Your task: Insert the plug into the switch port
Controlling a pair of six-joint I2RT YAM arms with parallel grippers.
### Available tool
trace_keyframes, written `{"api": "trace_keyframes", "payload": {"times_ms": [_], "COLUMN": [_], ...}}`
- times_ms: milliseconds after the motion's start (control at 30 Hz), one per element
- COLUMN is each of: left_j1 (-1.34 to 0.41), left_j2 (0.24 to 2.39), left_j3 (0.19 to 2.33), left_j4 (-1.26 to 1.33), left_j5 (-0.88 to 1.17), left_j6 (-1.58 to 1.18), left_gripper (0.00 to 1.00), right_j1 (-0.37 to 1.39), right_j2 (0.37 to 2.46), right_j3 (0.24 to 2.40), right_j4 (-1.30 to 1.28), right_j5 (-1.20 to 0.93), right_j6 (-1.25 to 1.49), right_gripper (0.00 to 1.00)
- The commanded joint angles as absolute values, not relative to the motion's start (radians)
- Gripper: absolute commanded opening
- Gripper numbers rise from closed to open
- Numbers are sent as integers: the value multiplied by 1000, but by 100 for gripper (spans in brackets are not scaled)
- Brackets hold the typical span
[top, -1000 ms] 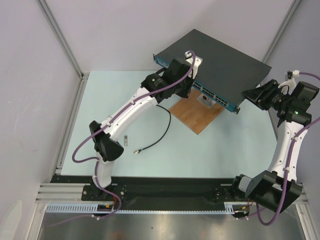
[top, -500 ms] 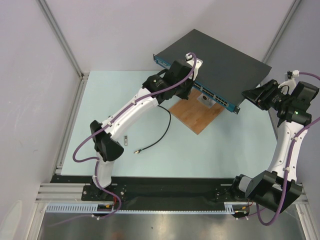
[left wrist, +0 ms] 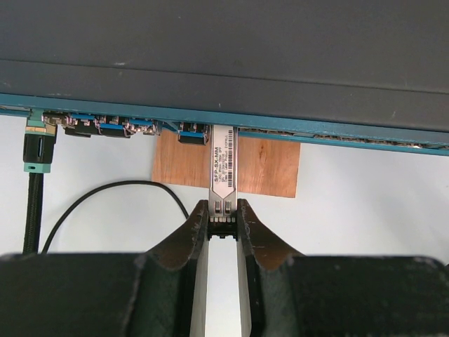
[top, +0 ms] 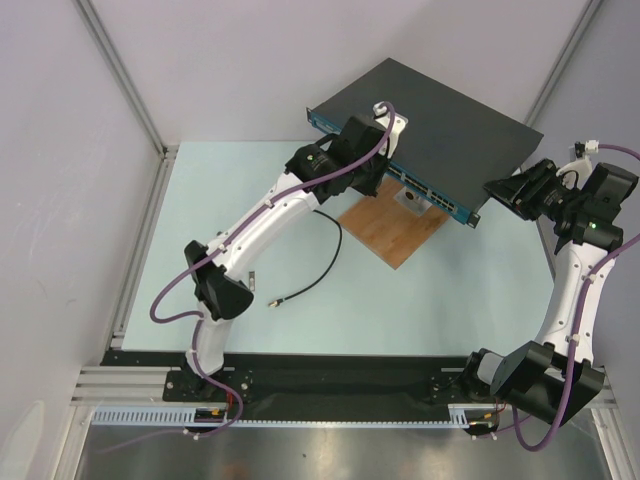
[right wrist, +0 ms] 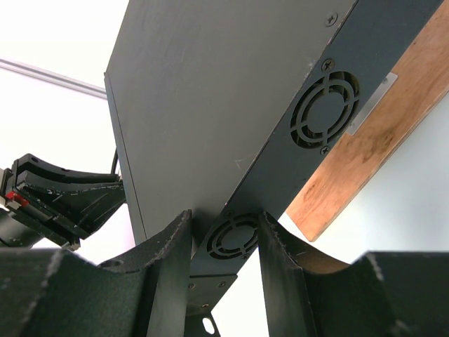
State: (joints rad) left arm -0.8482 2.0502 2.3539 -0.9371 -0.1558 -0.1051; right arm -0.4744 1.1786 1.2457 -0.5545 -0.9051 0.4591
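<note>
Two grips you see only from the wrists: left gripper (left wrist: 223,210) pinches the plug (left wrist: 223,161), switch (left wrist: 224,70) ahead; right gripper (right wrist: 225,219) clamps the switch.

wooden board (top: 395,228): flat on table (top: 450,310) | black cable (top: 340,238) (curved): just left of board

Switch (top: 440,110): top matt black, painted metal by appearance, faintly marked; front face blue. Plug (left wrist: 223,165): bright bare metal, smooth, with a printed label. Board (top: 395,228): brown wood, grain visible, low sheen. Counter (top: 230,190): pale, smooth, matt. Left pincer (left wrist: 222,214): black plastic, grainy, dull finish.
</note>
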Motion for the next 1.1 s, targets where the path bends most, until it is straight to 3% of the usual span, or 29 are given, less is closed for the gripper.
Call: {"api": "trace_keyframes", "payload": {"times_ms": [0,1067], "left_j1": [-838,-862], "left_j2": [2066,2031], "left_j3": [2439,2390], "left_j4": [-696,-569], "left_j5": [-193,-118], "left_j6": [-92,-129], "left_gripper": [0,0], "right_j1": [-400,-397], "right_j2": [1187,1178], "right_j3": [1236,1233], "right_j4": [-548,-566], "right_j5": [-999,-994], "right_j6": [437,419], "right_gripper": [21,20]}}
